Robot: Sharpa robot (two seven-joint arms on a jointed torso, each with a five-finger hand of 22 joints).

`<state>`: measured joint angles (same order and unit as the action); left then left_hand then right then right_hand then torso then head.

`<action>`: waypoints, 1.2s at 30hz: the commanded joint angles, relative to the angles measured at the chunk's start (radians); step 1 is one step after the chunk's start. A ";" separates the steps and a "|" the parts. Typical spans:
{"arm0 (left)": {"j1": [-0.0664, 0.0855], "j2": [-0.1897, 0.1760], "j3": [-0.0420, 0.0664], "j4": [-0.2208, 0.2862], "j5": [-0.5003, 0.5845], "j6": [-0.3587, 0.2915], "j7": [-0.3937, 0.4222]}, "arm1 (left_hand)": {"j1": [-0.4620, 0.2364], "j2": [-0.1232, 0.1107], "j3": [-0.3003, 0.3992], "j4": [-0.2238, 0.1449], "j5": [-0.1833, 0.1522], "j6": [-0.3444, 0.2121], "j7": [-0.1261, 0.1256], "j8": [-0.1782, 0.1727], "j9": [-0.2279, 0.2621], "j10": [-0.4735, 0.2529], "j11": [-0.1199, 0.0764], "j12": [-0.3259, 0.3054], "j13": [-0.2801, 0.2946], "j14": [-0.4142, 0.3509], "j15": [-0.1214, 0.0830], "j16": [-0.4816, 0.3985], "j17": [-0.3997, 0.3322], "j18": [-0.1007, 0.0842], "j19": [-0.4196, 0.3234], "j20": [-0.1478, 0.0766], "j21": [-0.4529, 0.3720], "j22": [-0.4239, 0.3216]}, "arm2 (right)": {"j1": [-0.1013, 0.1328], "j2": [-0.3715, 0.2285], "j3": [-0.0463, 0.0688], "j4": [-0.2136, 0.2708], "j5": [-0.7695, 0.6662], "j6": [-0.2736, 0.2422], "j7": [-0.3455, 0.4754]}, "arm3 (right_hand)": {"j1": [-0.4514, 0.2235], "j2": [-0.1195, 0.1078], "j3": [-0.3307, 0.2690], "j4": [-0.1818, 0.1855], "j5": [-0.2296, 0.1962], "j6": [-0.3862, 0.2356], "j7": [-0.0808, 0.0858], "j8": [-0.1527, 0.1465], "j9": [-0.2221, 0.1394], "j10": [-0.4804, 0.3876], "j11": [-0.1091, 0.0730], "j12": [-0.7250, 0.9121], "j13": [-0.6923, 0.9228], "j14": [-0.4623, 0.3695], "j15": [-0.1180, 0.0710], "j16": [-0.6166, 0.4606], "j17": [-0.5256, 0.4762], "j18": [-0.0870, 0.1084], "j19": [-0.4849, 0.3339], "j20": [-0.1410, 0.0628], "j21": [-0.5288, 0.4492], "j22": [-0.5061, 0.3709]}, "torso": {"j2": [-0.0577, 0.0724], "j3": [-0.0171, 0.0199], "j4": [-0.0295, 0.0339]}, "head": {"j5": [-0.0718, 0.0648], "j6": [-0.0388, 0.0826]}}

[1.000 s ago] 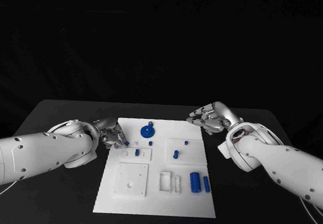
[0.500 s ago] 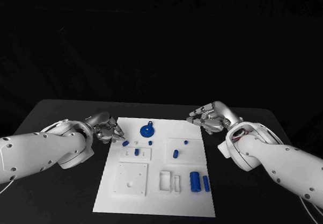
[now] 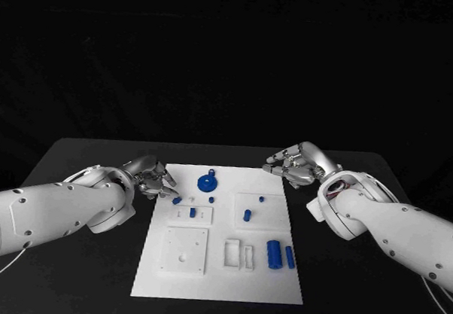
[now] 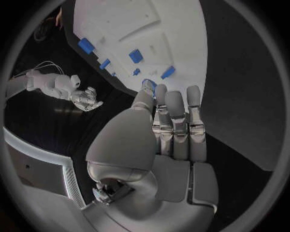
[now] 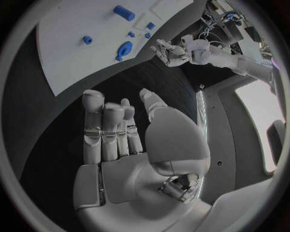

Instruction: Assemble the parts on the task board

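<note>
L hand (image 3: 150,180) at the board's (image 3: 213,280) far-left edge, fingers apart, grasping nothing; small blue part (image 3: 176,199) lies just beside its fingertips. R hand (image 3: 296,167) over the desk (image 3: 73,163) off the board's far-right corner, released, fingers extended. Round blue part (image 3: 208,182) near far edge, cylinder (image 3: 273,254) near R side, smaller pegs mid-board.
</note>
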<state>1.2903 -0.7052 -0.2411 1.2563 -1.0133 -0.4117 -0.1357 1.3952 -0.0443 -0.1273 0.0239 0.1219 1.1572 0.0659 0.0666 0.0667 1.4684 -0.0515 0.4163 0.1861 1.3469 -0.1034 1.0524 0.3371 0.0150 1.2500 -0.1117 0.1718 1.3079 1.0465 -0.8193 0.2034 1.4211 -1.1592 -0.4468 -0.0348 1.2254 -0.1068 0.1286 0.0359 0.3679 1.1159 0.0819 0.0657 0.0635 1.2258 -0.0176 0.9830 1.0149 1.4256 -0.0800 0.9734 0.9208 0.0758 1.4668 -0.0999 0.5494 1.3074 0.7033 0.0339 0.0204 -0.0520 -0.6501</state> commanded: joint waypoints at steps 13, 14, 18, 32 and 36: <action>-0.019 0.033 0.000 -0.029 -0.087 0.047 -0.061 | -0.033 -0.032 0.031 0.031 -0.026 0.002 -0.003 -0.001 0.001 0.039 0.008 0.001 -0.002 -0.001 0.006 -0.005 0.000 -0.015 0.018 0.001 -0.031 0.014 | -0.001 0.002 0.000 0.000 0.000 0.014 0.009 | -0.011 0.003 -0.006 0.002 0.005 -0.004 0.002 -0.004 0.000 -0.001 0.002 0.000 0.001 -0.003 -0.001 -0.001 0.001 0.011 0.007 0.001 -0.001 0.061 | -0.001 0.0002 0.0006 | -0.002 -0.005; -0.021 0.035 0.000 -0.031 -0.089 0.047 -0.062 | -0.034 -0.032 0.031 0.032 -0.026 0.002 -0.003 -0.001 0.001 0.039 0.008 0.001 -0.002 -0.001 0.006 -0.005 0.000 -0.015 0.018 0.001 -0.031 0.015 | -0.001 0.002 0.000 0.000 0.000 0.014 0.009 | -0.011 0.004 -0.007 0.002 0.005 -0.004 0.002 -0.004 0.000 -0.001 0.002 0.000 0.001 -0.003 -0.001 -0.001 0.001 0.011 0.007 0.001 -0.001 0.061 | -0.001 0.0000 0.0005 | -0.002 -0.005; -0.026 0.040 0.000 -0.038 -0.095 0.042 -0.065 | -0.038 -0.030 0.033 0.037 -0.021 0.002 -0.003 -0.001 0.001 0.039 0.008 0.002 -0.002 0.000 0.006 -0.005 0.000 -0.015 0.019 0.001 -0.032 0.015 | -0.001 0.002 0.000 -0.001 0.000 0.014 0.009 | -0.011 0.004 -0.007 0.002 0.005 -0.004 0.002 -0.004 0.000 -0.001 0.002 0.000 0.001 -0.003 -0.001 -0.001 0.001 0.011 0.007 0.001 -0.001 0.061 | -0.001 0.0003 0.0005 | -0.002 -0.005; -0.034 0.054 0.000 -0.060 -0.104 0.042 -0.066 | 0.009 0.044 0.044 0.030 0.017 0.024 -0.010 -0.002 0.000 0.037 0.005 0.003 0.001 0.001 0.003 -0.002 0.002 -0.015 0.022 -0.001 -0.035 0.018 | -0.002 0.003 0.000 0.000 0.000 0.015 0.009 | -0.011 0.004 -0.007 0.002 0.005 -0.004 0.002 -0.004 0.000 -0.001 0.002 0.000 0.001 -0.003 -0.001 -0.001 0.001 0.011 0.007 0.001 -0.001 0.061 | -0.001 0.0010 0.0003 | -0.003 -0.007; -0.036 0.057 0.000 -0.064 -0.104 0.052 -0.064 | 0.031 0.060 0.043 0.014 0.037 0.033 -0.012 -0.002 0.000 0.037 0.005 0.002 0.003 0.000 0.002 -0.001 0.003 -0.015 0.021 -0.001 -0.034 0.019 | -0.003 0.003 0.000 0.000 0.000 0.016 0.009 | -0.011 0.004 -0.007 0.002 0.005 -0.004 0.002 -0.004 0.000 -0.001 0.002 0.000 0.001 -0.003 -0.001 -0.001 0.001 0.011 0.007 0.001 -0.001 0.061 | -0.001 0.0009 -0.0001 | -0.003 -0.007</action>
<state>1.2563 -0.6512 -0.2415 1.1930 -1.1079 -0.3779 -0.2020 1.4231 0.0115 -0.0838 0.0427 0.1540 1.1854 0.0534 0.0666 0.0670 1.4650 -0.0480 0.4163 0.1873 1.3469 -0.1034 1.0524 0.3388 0.0150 1.2651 -0.1107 0.1409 1.3075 1.0448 -0.8174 0.2034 1.4197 -1.1584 -0.4441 -0.0348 1.2215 -0.1028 0.1259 0.0387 0.3679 1.1159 0.0819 0.0657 0.0635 1.2258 -0.0176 0.9830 1.0146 1.4256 -0.0800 0.9734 0.9204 0.0758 1.4668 -0.0999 0.5494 1.3074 0.7022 0.0346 0.0208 -0.0546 -0.6566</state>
